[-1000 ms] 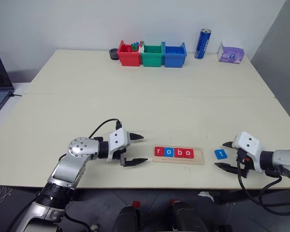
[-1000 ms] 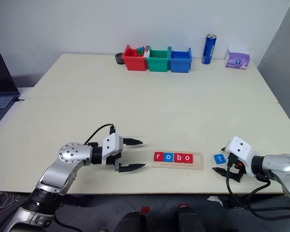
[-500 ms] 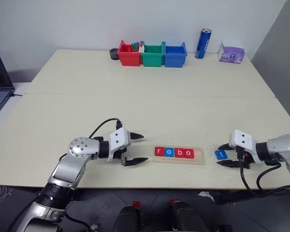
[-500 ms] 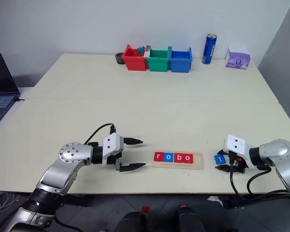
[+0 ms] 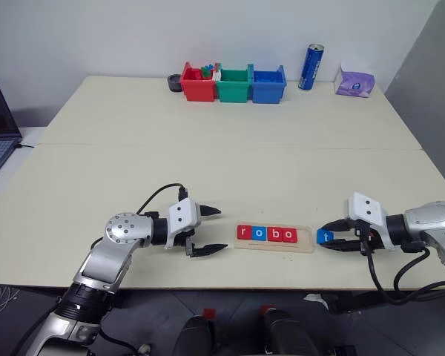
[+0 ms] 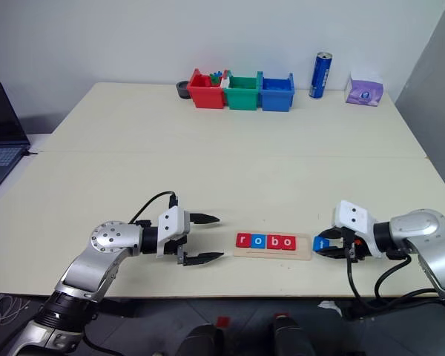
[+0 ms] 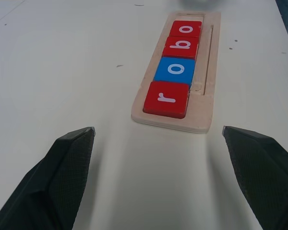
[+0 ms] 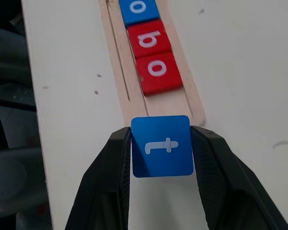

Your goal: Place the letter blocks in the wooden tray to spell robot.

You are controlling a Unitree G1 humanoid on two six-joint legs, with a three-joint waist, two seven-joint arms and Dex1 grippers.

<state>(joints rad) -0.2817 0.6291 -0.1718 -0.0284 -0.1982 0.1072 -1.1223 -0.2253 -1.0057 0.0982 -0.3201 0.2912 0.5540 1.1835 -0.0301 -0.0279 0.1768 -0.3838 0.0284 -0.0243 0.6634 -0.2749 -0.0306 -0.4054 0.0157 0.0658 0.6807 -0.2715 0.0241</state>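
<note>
With r, o, b, o already seated in the wooden tray (image 5: 307, 245) at lower centre, the right gripper (image 8: 162, 143) pinches the blue t block (image 8: 162, 146) just off the tray's empty end slot, which judging from this calls for lowering it in squarely.

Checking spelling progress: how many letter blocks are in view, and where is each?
5. Four lie in the wooden tray: red r, blue o, red b, red o. The blue t is clamped in the right gripper, beside the tray's free end.

Head looks down; wrists share the wooden tray (image 7: 175, 72).
</note>
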